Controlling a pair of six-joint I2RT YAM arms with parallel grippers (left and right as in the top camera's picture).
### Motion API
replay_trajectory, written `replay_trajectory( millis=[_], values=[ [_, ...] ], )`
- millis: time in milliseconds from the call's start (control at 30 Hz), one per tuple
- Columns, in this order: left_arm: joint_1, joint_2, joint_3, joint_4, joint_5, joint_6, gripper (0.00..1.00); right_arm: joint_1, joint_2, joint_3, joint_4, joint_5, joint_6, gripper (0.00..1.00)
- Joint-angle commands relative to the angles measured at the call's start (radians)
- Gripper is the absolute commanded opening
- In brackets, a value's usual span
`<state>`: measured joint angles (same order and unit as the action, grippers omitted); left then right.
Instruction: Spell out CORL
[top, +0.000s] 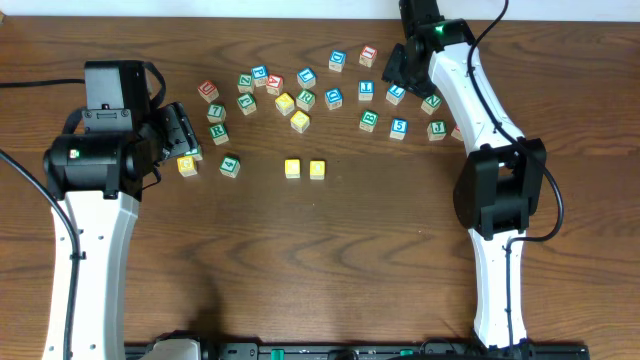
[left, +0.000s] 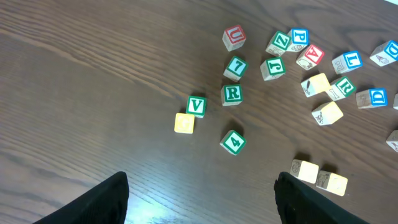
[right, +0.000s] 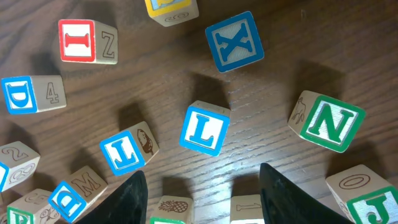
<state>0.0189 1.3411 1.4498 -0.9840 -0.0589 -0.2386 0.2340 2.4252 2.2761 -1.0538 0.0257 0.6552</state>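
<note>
Closest to the lens are the two black fingers of my right hand (right: 203, 186), which stand apart with nothing gripped between them. Just past their tips, roughly centred on the gap, the blue L cube (right: 204, 127) sits flat on the table (right: 155, 81), slightly turned and touching no other block. A blue I (right: 121, 155) lies near it on one side, a green N (right: 328, 121) on the other and a blue X (right: 235, 40) farther off. At the middle of the table, apart from the scattered blocks, the first yellow-topped cube (top: 292, 168) and the second yellow-topped cube (top: 317, 169) lie just beside each other in a row. The green R cube (left: 232, 94) sits on my left side, with a green 7 (left: 236, 66) close above it, a green V (left: 196, 106) beside it and a green 4 (left: 233, 142) below. My left hand (left: 202, 186) hangs wide open and empty over bare wood, short of the R cube.
</note>
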Motion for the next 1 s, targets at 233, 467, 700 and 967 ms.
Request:
replay_trajectory(
  millis=[233, 467, 700, 967],
  values=[
    [0.003, 0.012, -0.006, -0.001, -0.005, -0.002, 0.74, 0.018, 0.002, -0.005, -0.013, -0.088, -0.145, 0.51],
    [0.003, 0.012, -0.006, -0.001, -0.005, -0.003, 0.74, 0.043, 0.002, -0.005, -0.019, -0.085, -0.182, 0.52],
    [0.003, 0.012, -0.006, 0.000, 0.005, -0.002, 0.74, 0.039, 0.002, -0.005, -0.019, -0.085, -0.182, 0.52],
    [-0.019, 0.112, 0.035, 0.126, 0.126, 0.025, 0.74, 0.014, 0.002, -0.004, -0.024, -0.087, -0.182, 0.56]
  ],
)
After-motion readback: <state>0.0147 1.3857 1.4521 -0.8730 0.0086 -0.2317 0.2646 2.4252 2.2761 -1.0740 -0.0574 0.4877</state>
